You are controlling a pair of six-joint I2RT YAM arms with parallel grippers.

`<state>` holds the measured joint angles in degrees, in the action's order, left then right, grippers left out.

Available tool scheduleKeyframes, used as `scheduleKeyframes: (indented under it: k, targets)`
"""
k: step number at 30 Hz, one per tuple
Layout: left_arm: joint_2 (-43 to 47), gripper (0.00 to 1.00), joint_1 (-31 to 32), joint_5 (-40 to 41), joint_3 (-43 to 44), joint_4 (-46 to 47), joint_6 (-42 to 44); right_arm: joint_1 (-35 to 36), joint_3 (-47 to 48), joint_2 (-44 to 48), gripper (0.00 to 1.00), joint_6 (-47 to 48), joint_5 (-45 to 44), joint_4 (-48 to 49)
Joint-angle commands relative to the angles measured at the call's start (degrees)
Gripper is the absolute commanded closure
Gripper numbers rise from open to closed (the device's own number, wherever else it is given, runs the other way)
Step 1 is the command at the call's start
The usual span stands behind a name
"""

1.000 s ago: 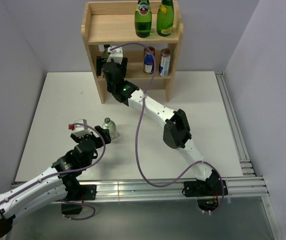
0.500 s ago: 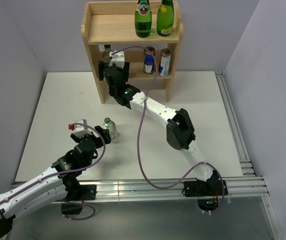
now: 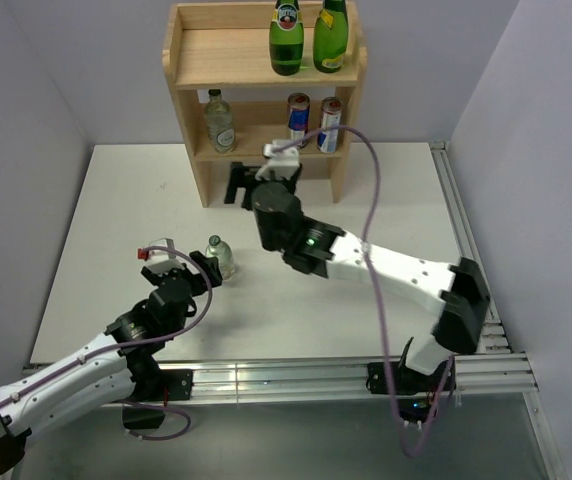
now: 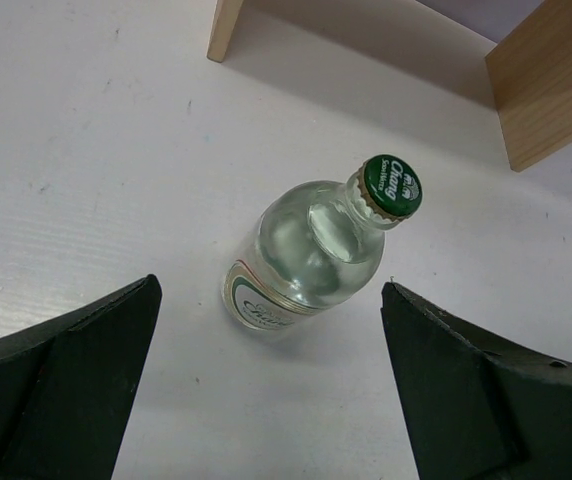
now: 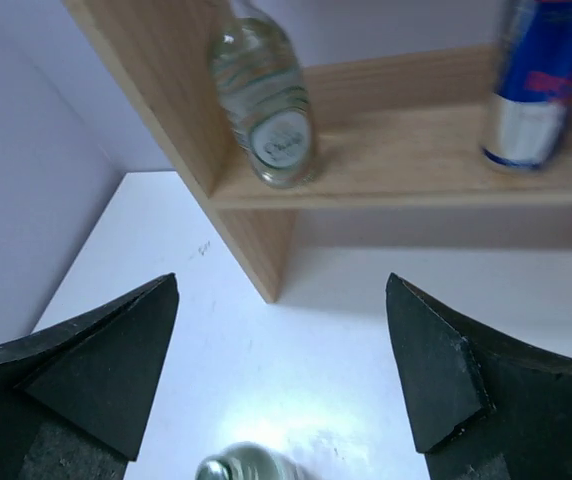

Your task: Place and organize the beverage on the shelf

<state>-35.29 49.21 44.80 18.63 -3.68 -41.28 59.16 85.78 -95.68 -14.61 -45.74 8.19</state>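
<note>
The left tool (image 4: 269, 288) is spread wide short of the clear bottle (image 4: 306, 255), which stands upright on the bench (image 3: 116, 200), ungripped. The right tool (image 5: 281, 285), apart and empty, is near the shelf (image 3: 174, 60), which holds a second clear bottle (image 3: 219, 122), two cans (image 3: 299, 118) and two green bottles (image 3: 286, 40). Seemingly one bottle remains.

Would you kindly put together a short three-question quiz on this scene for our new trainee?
1. True or false: the right gripper holds a bottle.
2. How many green bottles stand on the top tier of the shelf?
3. Which drink stands on the table, off the shelf? A) a can B) a clear bottle with a green cap C) a green bottle
Key: 1 false, its jaws are open and empty; 2 two; 3 B.
</note>
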Motion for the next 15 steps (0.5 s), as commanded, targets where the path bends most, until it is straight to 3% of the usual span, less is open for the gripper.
scheduleKeyframes:
  k: [1, 6, 10, 15]
  targets:
    - [-2.76, 0.01, 0.27, -0.66, -0.44, 6.29, 0.76, 1.92, -11.3, 10.4, 0.09, -7.16, -5.94, 0.17]
    - [-9.43, 0.01, 0.97, -2.88, -5.09, 19.57, -1.25, 3.07, -30.45, 29.12, 0.09, -16.31, -6.73, -3.52]
    - [-16.29, 0.01, 2.55, 1.51, -6.07, 25.99, -1.18, 3.51, -37.78, 40.01, 0.1, -21.16, -8.14, -8.96]
    - [-29.82, 0.01, 3.52, 5.29, -2.38, 33.98, 2.5, 3.69, -42.44, 45.49, 0.1, -23.09, -8.67, -11.87]
